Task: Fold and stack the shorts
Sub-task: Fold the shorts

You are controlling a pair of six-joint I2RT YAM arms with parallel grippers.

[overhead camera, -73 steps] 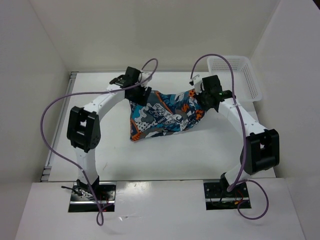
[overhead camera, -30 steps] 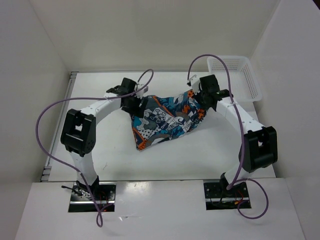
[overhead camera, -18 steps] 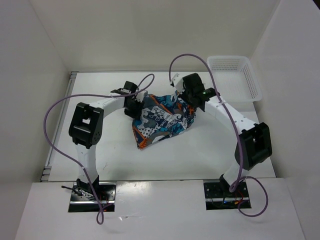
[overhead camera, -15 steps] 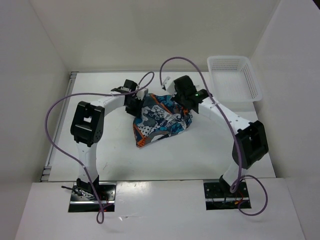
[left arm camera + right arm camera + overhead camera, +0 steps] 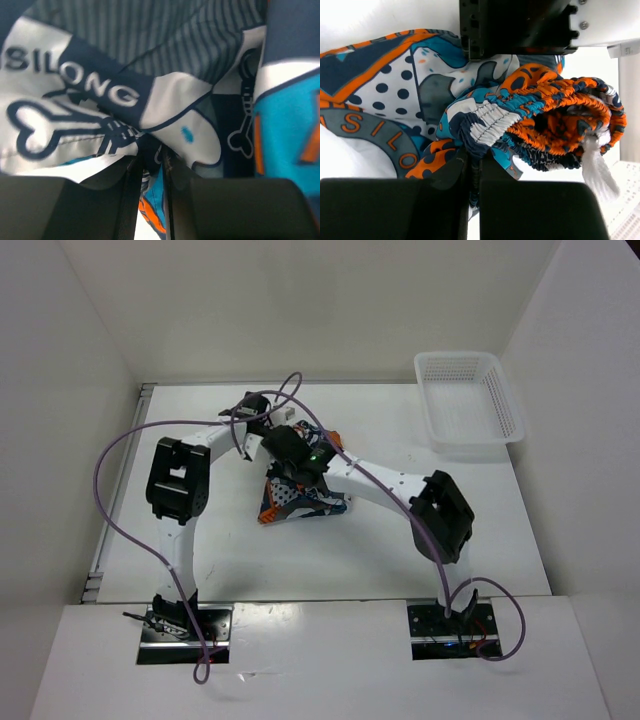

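The shorts lie bunched mid-table, largely hidden under the right arm. The right gripper pinches their gathered elastic edge. At their 11 o'clock, the left gripper is clamped narrowly on a fold. A white basket sits well apart at 2 o'clock.

White links make up the left arm and the right arm, and they are joined by boxy black housings. A purple cable is looped along each arm. Each arm is carried on a black base plate. A green light is lit on the right wrist. The right end effector is matte black.
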